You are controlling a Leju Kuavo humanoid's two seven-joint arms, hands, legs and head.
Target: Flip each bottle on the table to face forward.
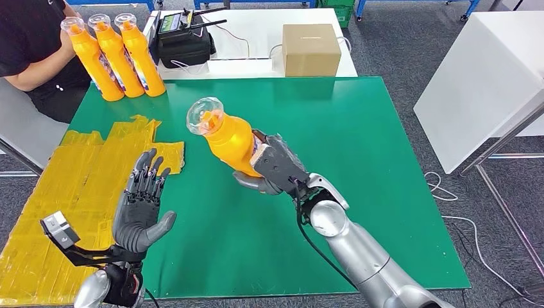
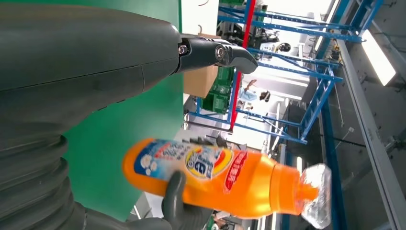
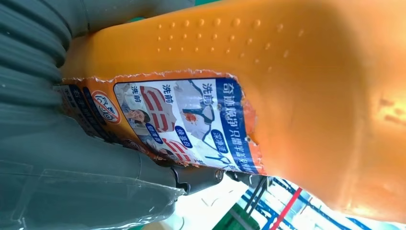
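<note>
My right hand (image 1: 277,168) grips an orange bottle (image 1: 228,135) by its lower body and holds it above the green table (image 1: 359,160), tilted with its clear cap toward the far left. The left wrist view shows this bottle (image 2: 225,177) with its colourful front label. Up close in the right wrist view, the bottle (image 3: 297,96) shows its back label, pressed against my right hand (image 3: 72,163). My left hand (image 1: 142,204) is raised with fingers spread and holds nothing, a short way left of the bottle. Three more orange bottles (image 1: 115,54) stand in a row at the table's far left corner.
A person in black (image 1: 32,45) sits at the far left by the three bottles. Yellow taped sheeting (image 1: 64,186) covers the table's left side. A white table behind carries a cardboard box (image 1: 311,48) and a black device (image 1: 183,38). A white cabinet (image 1: 481,77) stands to the right.
</note>
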